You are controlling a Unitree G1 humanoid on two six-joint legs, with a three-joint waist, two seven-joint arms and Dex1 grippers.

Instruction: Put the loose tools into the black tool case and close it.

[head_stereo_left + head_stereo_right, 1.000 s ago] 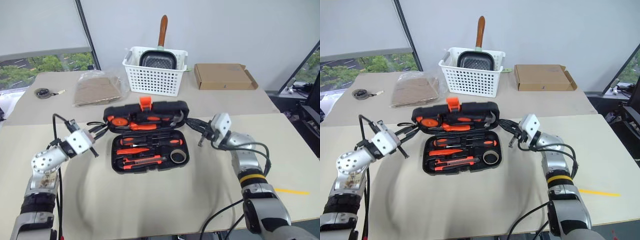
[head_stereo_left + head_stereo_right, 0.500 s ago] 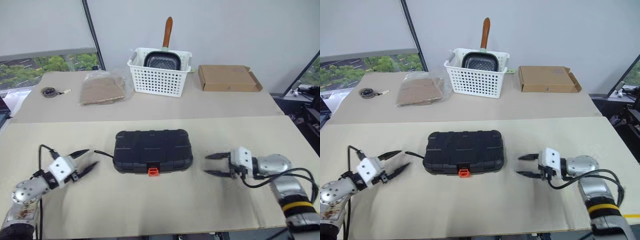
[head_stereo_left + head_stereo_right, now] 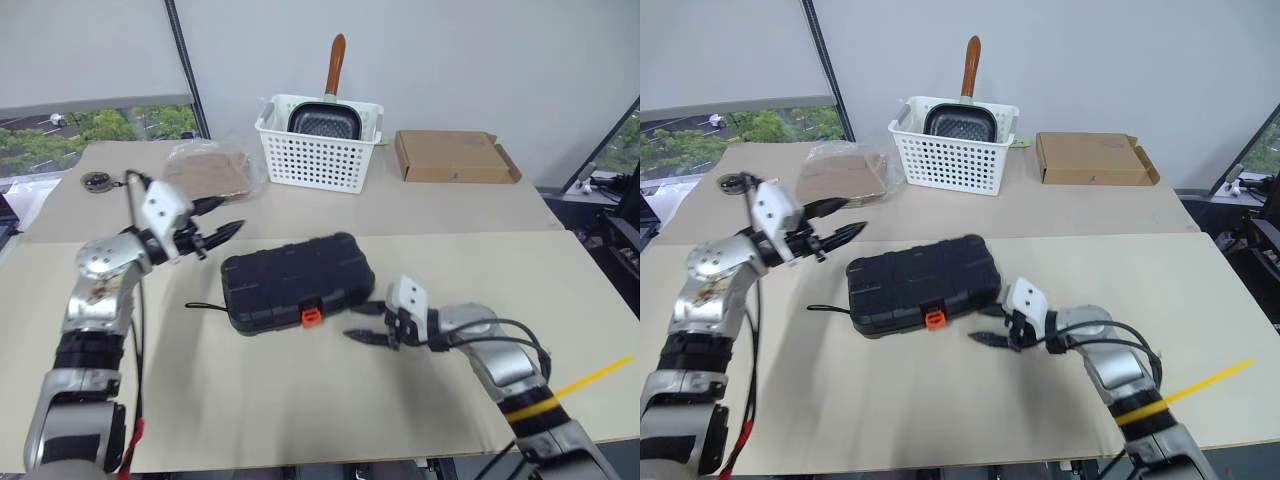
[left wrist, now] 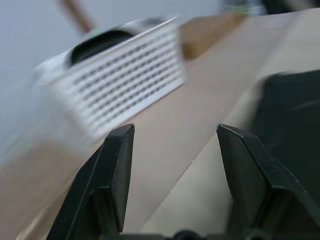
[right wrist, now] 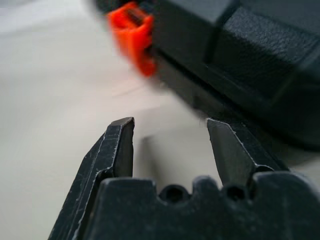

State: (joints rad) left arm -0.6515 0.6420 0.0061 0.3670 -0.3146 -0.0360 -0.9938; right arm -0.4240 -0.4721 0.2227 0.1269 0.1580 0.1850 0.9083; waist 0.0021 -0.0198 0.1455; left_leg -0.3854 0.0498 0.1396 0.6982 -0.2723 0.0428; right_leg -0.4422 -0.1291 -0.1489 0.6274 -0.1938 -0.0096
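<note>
The black tool case (image 3: 295, 280) lies shut near the middle of the table, turned a little askew, its orange latch (image 3: 311, 316) on the front edge. The loose tools are hidden. My left gripper (image 3: 228, 218) hangs open in the air beyond the case's far left corner, holding nothing. In the left wrist view its fingers (image 4: 117, 170) stand apart, facing the white basket (image 4: 120, 85). My right gripper (image 3: 355, 322) is open and low over the table at the case's front right. The right wrist view shows the latch (image 5: 134, 36) just past its spread fingers (image 5: 120, 145), which are empty.
A white basket (image 3: 318, 152) holding a pan stands at the back, with a cardboard box (image 3: 452, 155) to its right and a clear bag (image 3: 205, 172) with a brown sheet to its left. A round tape measure (image 3: 96, 181) lies far left. A black cable (image 3: 205, 306) runs by the case's left end.
The case, open a second ago with tools in its slots, is shut and turned slightly. Both grippers opened; the left rose off the table, the right moved in toward the latch.
</note>
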